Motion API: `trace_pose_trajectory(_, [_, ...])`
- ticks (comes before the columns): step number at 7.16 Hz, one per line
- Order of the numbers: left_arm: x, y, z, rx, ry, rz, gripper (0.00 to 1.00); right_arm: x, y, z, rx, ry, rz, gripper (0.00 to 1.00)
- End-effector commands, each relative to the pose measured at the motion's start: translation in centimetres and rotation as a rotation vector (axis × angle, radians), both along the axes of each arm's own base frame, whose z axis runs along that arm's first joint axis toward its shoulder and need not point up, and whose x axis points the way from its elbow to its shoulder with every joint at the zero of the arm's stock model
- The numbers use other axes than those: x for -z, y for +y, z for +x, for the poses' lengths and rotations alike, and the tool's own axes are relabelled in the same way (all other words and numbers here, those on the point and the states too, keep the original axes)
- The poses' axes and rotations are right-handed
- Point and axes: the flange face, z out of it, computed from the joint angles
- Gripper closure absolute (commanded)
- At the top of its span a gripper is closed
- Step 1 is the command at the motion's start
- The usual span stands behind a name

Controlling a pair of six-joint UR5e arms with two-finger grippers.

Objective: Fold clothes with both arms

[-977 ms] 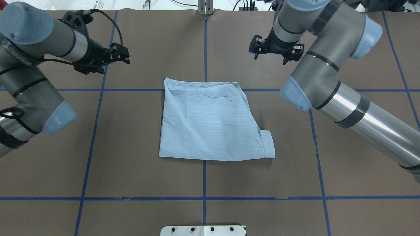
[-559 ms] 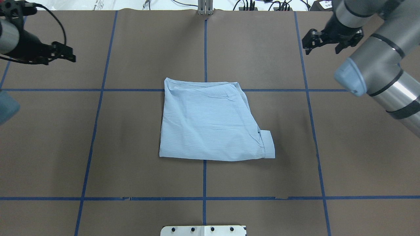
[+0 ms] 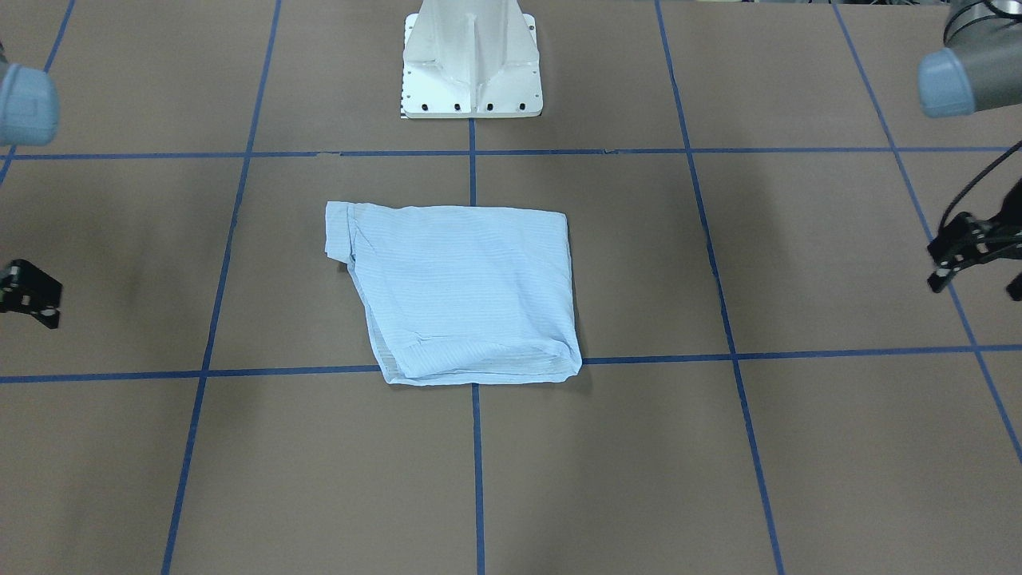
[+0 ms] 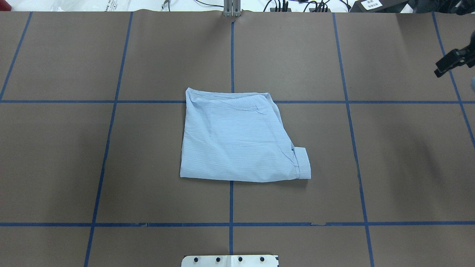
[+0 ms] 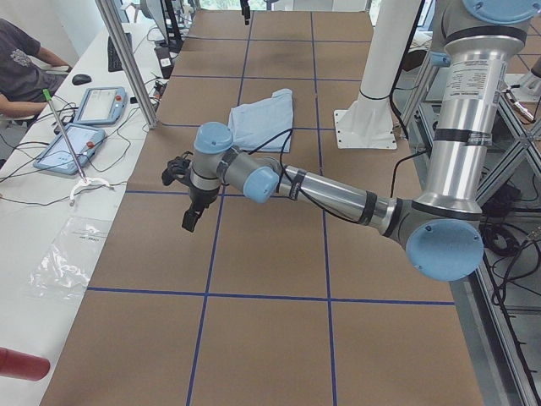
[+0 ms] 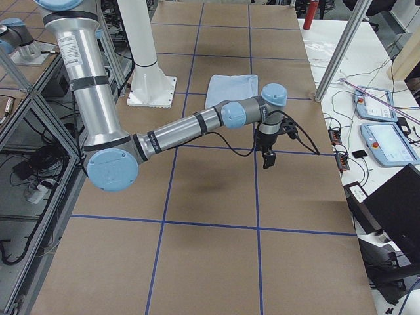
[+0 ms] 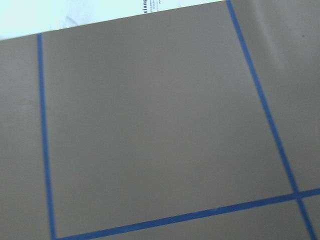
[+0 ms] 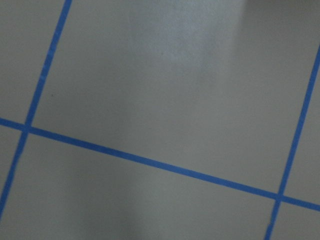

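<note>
The light-blue striped shirt (image 4: pixel 237 137) lies folded into a rough square at the table's centre (image 3: pixel 463 287), one cuff sticking out at its corner; nothing touches it. My left gripper (image 3: pixel 976 271) hovers far out past the shirt, fingers spread, open and holding nothing; it is outside the overhead view. The near arm in the left side view carries it (image 5: pixel 188 203). My right gripper (image 4: pixel 455 62) sits at the overhead view's right edge, partly cut off, open and without a load (image 3: pixel 20 294). Both wrist views show only brown table and blue tape, save for a white printed surface past the table's edge in the left one.
The white pedestal base (image 3: pixel 471 64) stands behind the shirt. Blue tape lines (image 4: pixel 231 52) grid the brown table. A person sits at a side bench with tablets (image 5: pixel 93 106) along the table's long side, opposite the pedestal base.
Both arms have swung outward, away from the shirt. The left arm has left the overhead view and the right gripper has reached its right edge. The shirt has not moved.
</note>
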Motion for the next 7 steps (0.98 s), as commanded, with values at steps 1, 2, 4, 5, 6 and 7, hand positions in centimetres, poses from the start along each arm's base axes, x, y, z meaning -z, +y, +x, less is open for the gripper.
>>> trace_pose_trajectory(1, [-7.0,2.0,-4.3,-0.08,-0.003,-0.018,0.01,-5.6,4.1,8.3,-0.008,-0.108,-0.02,0.0])
trace_pose_trajectory(2, [-9.4,3.1,-4.4,-0.071,0.002,-0.038,0.01,-8.1,5.6,8.8,-0.021,-0.113,-0.07,0.0])
trace_pose_trajectory(4, [-16.1,5.8,-5.0,-0.049,-0.008,-0.062,0.01,-9.9,6.4,8.9,-0.02,-0.115,-0.101,0.0])
trace_pose_trajectory(5, [-17.3,7.4,-5.2,-0.05,-0.008,-0.065,0.01,-11.3,6.8,9.5,-0.032,-0.089,-0.123,0.0])
trace_pose_trajectory(6, [-17.2,7.7,-7.1,-0.01,-0.009,-0.072,0.01,-11.9,7.1,9.7,-0.041,-0.073,-0.139,0.0])
trace_pose_trajectory(7, [-17.2,7.8,-7.5,-0.001,-0.007,-0.082,0.01,-12.3,7.1,9.9,-0.049,-0.072,-0.152,0.0])
